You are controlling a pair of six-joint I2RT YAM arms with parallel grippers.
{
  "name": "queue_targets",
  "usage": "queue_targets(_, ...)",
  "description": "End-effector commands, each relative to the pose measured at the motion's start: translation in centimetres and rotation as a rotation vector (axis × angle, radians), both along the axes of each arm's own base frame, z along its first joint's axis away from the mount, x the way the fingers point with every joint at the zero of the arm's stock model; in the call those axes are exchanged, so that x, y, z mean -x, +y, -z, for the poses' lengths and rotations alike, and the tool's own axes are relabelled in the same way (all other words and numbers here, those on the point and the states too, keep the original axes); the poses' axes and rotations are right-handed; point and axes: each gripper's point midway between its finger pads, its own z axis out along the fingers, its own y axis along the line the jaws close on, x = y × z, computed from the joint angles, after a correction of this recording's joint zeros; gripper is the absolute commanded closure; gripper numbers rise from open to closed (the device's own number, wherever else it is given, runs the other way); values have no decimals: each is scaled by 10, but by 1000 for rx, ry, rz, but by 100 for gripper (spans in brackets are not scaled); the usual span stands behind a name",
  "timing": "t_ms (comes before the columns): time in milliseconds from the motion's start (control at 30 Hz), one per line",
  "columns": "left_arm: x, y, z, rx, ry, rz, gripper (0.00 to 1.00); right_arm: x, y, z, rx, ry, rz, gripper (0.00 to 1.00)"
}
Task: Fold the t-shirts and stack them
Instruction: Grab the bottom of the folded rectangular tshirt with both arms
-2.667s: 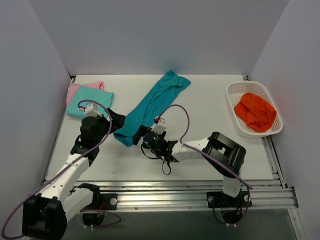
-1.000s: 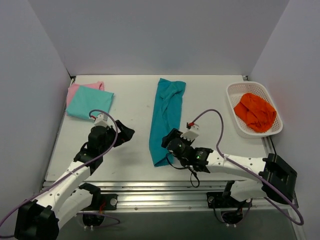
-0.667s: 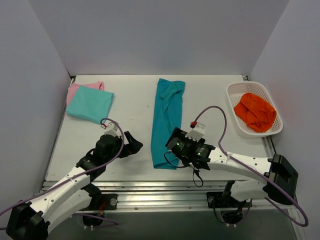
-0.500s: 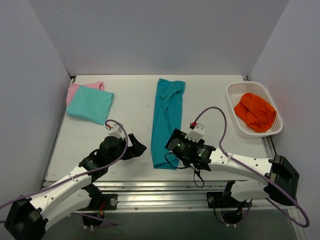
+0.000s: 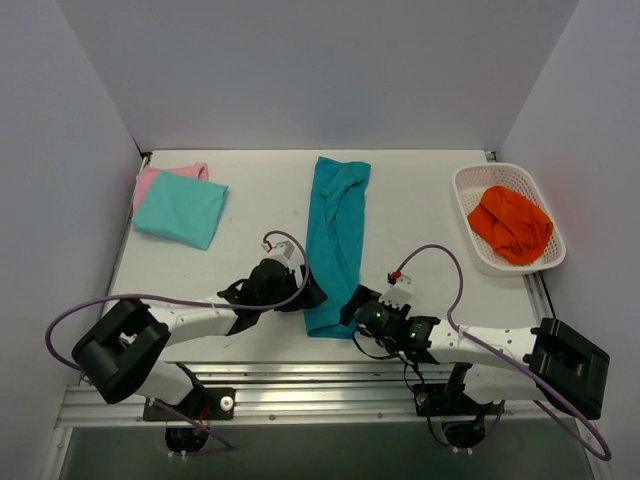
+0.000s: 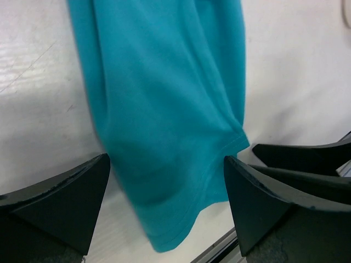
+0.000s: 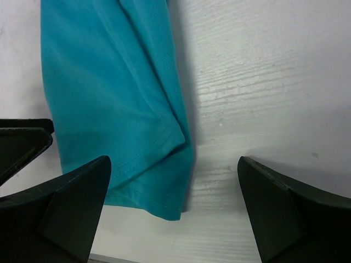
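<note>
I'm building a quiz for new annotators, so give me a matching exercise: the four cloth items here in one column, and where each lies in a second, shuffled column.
Column one:
1. deep teal t-shirt
2. aqua-mint t-shirt
3. pink t-shirt
4. orange cloth

Column two:
A. bunched inside the white basket at the right
B. at the bottom of the far-left pile, only its edge showing
C. laid out alone as a long strip in the middle
D. folded, lying on top of another shirt

Pairs: 1-C, 2-D, 3-B, 4-A
</note>
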Motion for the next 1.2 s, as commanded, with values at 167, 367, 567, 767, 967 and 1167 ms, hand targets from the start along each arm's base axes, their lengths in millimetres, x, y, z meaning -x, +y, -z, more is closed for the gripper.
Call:
queue_targets(167,-26,-46,-31,118,-93,54,8,-10,-2,9,-75,3,29,6)
queue_targets(367,-23,-54,-22,115,-71,83,19,-20,-4,12,-89,-2,28,10)
queue_targets(567,-20,-58,-23,125,-63,113,59,-23,-11,15,-76,0,43,12)
queue_targets(767,-17,-55,-14,107,-42,107,98,-18,-19,20,-71,9,53,14)
queue_targets(967,-11,-47,-6,101,-33,91,98,-10,-33,22,-62,15,78,15)
queue_targets(1167,-8,-13,-6,50,-30,-53,98,-4,-46,18,-69,10,108,18)
